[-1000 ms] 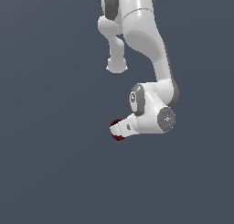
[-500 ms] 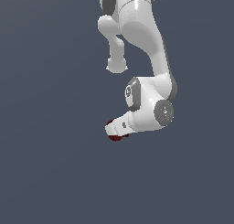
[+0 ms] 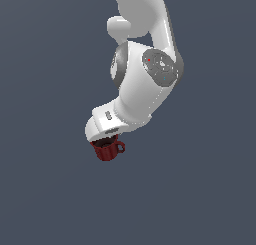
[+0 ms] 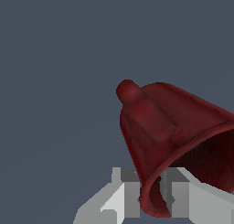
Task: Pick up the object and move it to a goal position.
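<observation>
The white arm (image 3: pixel 145 84) bends down from above to its claw (image 3: pixel 106 139), which hangs over plain grey ground. The claw's grey fingers (image 4: pixel 125 198) are closed on the rim of the dark red mug (image 3: pixel 106 149), one finger at each side of its wall. The mug hangs just under the claw, tilted, its handle (image 3: pixel 120 148) pointing toward the exterior view's right.

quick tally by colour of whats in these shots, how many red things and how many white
dark red: 1, the mug
white: 1, the robot arm with its gripper
total: 2
</observation>
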Robot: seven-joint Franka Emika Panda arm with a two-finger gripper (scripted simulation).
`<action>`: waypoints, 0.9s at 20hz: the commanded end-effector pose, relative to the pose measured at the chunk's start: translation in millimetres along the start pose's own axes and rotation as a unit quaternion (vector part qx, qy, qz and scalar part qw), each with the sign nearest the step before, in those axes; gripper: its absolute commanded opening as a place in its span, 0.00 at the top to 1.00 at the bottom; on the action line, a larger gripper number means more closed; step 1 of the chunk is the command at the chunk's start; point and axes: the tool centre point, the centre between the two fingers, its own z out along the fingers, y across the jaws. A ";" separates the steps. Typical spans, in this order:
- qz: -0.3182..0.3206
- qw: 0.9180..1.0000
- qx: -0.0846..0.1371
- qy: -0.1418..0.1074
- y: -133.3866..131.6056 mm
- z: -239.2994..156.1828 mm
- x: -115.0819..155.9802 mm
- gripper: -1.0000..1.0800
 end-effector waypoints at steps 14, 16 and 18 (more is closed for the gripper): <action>0.023 0.982 -0.071 0.173 146.9 -139.5 -56.5 1.00; 0.024 0.981 -0.072 0.179 151.0 -143.3 -58.9 1.00; 0.024 0.981 -0.071 0.180 152.0 -144.1 -59.4 1.00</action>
